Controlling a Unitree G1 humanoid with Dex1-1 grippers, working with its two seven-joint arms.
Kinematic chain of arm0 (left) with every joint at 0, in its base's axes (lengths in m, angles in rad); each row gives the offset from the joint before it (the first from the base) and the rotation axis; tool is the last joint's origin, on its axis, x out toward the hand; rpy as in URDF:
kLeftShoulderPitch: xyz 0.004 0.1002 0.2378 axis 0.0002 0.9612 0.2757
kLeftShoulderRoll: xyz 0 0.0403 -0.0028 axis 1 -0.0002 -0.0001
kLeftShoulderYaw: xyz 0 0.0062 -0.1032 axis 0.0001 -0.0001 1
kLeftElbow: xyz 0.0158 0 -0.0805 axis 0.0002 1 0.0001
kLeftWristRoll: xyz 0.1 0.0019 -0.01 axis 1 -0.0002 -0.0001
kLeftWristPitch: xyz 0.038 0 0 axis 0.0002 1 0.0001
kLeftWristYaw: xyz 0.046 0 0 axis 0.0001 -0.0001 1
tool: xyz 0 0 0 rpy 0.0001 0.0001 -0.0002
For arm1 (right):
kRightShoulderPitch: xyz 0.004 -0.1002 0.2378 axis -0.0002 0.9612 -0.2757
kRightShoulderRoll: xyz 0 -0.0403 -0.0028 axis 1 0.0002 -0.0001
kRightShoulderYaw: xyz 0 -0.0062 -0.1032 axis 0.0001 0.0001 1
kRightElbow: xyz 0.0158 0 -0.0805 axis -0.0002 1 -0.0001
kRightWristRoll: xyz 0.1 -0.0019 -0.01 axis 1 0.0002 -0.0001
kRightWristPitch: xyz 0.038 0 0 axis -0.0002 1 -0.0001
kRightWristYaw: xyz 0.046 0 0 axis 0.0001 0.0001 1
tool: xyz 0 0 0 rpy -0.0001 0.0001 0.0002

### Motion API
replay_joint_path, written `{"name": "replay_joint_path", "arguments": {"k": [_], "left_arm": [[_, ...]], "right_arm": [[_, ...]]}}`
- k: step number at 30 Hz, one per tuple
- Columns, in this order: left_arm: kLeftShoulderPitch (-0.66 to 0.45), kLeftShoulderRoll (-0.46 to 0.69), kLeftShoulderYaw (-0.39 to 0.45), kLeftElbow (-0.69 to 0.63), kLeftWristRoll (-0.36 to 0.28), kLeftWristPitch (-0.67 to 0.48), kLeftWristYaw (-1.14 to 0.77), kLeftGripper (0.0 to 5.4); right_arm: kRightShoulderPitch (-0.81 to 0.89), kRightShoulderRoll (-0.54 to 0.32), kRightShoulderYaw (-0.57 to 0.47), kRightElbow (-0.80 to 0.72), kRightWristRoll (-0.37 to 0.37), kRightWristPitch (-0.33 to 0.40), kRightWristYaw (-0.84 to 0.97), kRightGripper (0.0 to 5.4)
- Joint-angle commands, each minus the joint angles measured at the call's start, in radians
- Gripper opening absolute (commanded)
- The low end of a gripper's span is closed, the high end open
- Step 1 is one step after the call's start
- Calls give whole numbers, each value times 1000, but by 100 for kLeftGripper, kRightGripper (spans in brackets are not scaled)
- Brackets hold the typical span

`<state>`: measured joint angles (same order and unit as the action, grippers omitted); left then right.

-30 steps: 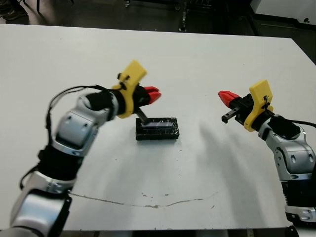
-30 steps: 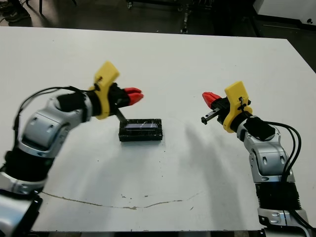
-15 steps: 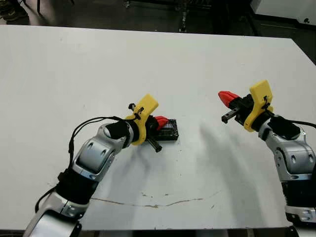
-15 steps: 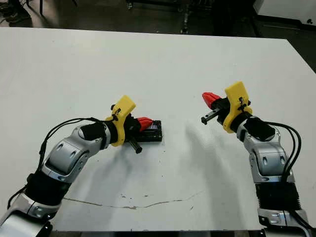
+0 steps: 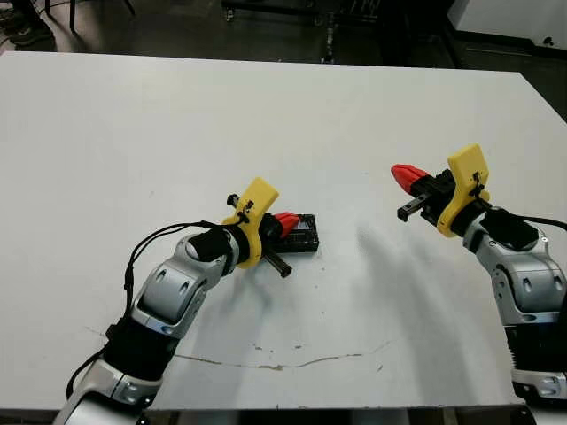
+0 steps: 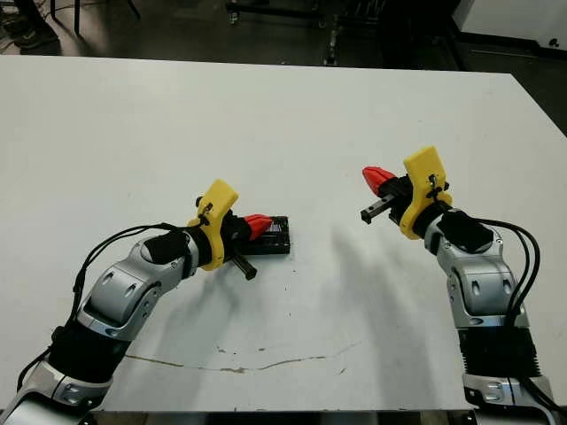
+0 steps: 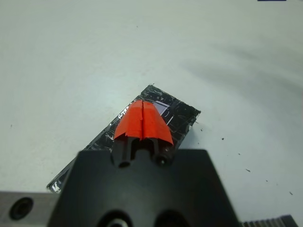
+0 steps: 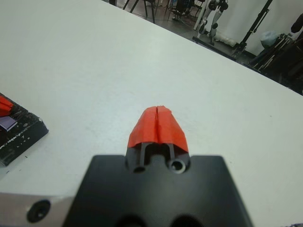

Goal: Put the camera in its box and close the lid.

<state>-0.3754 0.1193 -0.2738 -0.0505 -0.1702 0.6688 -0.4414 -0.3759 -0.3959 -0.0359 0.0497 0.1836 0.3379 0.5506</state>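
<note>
A small black box [image 5: 306, 244] lies near the table's middle, and its top is the glossy black lid [image 7: 182, 118] with shiny streaks. My left gripper [image 5: 285, 222] is shut, its red fingertips [image 7: 143, 113] lying over the lid's middle; I cannot tell whether they touch it. The camera is hidden. A small bluish-white patch [image 7: 164, 109] shows on the top beside the fingertips. My right gripper [image 5: 408, 174] hangs shut and empty above the table, well to the right of the box. The right wrist view catches the box [image 8: 21, 137] at its edge.
A black rod [image 5: 276, 263] sticks out from the left gripper's body toward the table's front. A thin dark crack line [image 5: 283, 364] runs across the table near the front edge. Dark floor and equipment legs [image 5: 330, 35] lie beyond the far edge.
Over the last second my left arm swung down from behind the box onto its middle, covering the left part of the box. Since half a second ago it has barely shifted. The right arm stays still.
</note>
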Motion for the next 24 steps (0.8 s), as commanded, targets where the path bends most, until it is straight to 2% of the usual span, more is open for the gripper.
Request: {"name": "replay_joint_path", "arguments": {"k": [1, 4, 8, 16, 21, 24], "left_arm": [[82, 26, 35, -40, -26, 84, 8, 1], [81, 46, 102, -167, -61, 51, 2, 1], [47, 53, 245, -320, -128, 99, 56, 1], [31, 39, 466, -389, -180, -36, 183, 1], [74, 34, 516, -335, -146, -218, 229, 1], [108, 27, 507, -258, -51, -393, 284, 1]], "right_arm": [[11, -12, -2, -8, -3, 16, -6, 0], [11, -10, -6, -7, 2, 8, -3, 0], [12, -5, -11, -10, 8, -6, -3, 0], [16, 39, -59, -55, 60, 27, -56, 0], [29, 82, -85, -97, 80, 29, -131, 0], [38, 112, -86, -124, 71, 15, -188, 0]]}}
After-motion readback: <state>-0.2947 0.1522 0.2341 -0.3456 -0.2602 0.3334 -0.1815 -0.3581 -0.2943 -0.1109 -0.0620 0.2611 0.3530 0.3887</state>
